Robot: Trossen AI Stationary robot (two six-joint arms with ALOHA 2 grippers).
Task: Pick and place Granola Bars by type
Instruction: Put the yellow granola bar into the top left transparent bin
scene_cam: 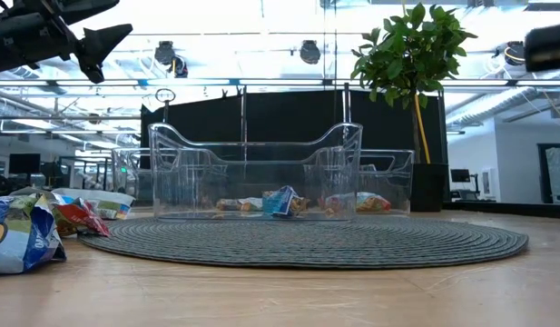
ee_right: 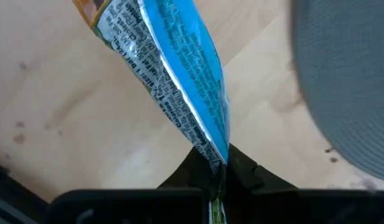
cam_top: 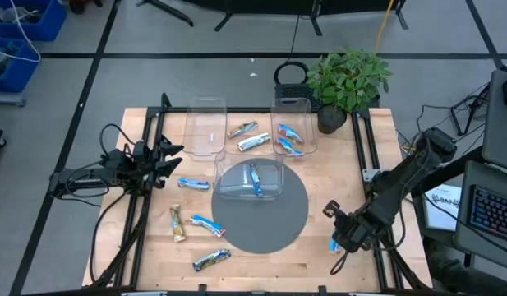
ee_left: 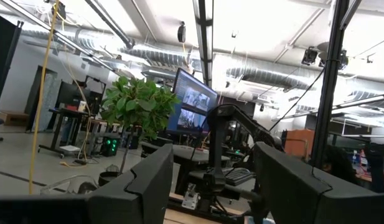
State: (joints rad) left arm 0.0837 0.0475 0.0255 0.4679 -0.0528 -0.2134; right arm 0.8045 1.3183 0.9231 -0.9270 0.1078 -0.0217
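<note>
Right gripper (ee_right: 218, 169) jaws tight on blue granola bar (ee_right: 179, 74); left jaws parted, empty.

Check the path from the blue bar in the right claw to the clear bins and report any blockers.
Nothing visible blocks it. The right claw pinches a bright blue foil-wrapped bar above bare wood beside the round grey mat. The nearest clear plastic bin sits on that mat with its top open.
</note>
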